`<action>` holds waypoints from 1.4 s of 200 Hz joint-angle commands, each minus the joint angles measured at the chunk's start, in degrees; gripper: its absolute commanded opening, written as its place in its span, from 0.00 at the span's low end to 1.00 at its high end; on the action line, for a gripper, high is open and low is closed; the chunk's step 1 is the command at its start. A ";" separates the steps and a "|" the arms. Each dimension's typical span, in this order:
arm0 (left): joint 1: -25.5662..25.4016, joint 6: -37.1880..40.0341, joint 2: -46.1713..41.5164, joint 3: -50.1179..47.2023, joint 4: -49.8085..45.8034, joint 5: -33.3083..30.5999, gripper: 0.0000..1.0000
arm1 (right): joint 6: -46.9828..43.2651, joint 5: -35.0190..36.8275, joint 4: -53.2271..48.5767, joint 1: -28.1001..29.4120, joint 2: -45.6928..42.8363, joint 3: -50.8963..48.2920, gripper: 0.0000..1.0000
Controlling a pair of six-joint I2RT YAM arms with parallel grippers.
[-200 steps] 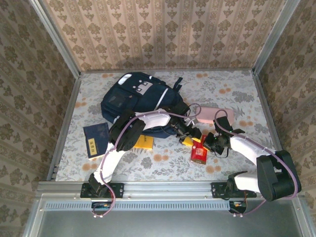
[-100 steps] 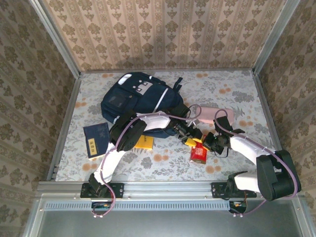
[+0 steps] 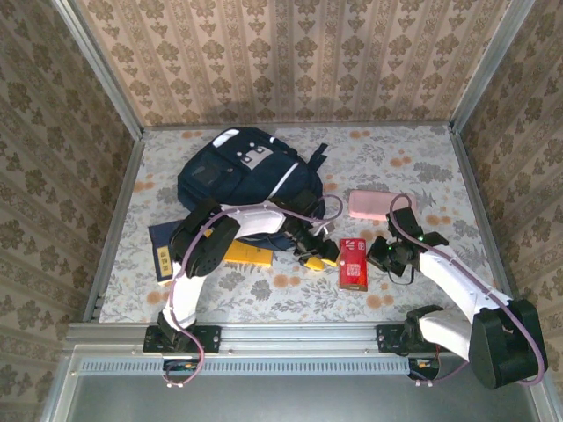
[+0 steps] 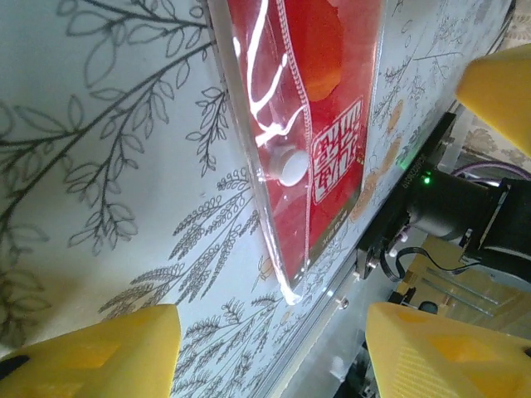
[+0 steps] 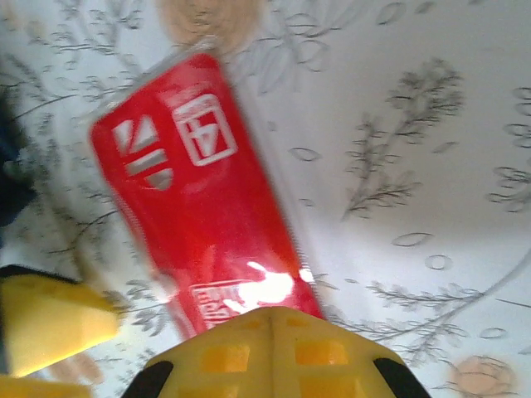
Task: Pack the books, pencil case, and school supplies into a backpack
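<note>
Left gripper (image 4: 270, 336) has its yellow fingers (image 4: 91, 352) spread wide, nothing between them. Red pack (image 4: 319, 99) in clear wrap lies flat on the leafy-print table (image 4: 108, 174) just ahead, black motor (image 4: 440, 220) with a green light beyond.

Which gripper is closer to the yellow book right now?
Left. The left gripper sits just right of the yellow book, jaws open; the right gripper is farther right, beyond the red pack.

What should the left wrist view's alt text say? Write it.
A red pack in a clear sleeve lies on a leaf-printed tablecloth, just ahead of the left gripper, whose yellow fingers stand open and empty.
</note>
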 commanded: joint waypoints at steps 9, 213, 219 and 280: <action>-0.19 0.38 -1.44 -2.39 -2.84 -1.72 0.63 | 0.28 4.66 -4.13 0.78 0.25 -1.38 0.00; -0.26 -4.62 0.87 -4.28 5.95 5.67 0.61 | 12.22 -6.78 15.64 15.89 10.02 -6.17 0.00; -0.30 -4.98 0.76 -4.01 6.71 6.11 0.60 | 12.29 -6.97 16.12 15.91 10.50 -6.20 0.00; -0.03 -6.29 1.47 -2.90 8.06 6.88 0.33 | 12.46 -6.69 17.75 15.81 11.53 -6.34 0.00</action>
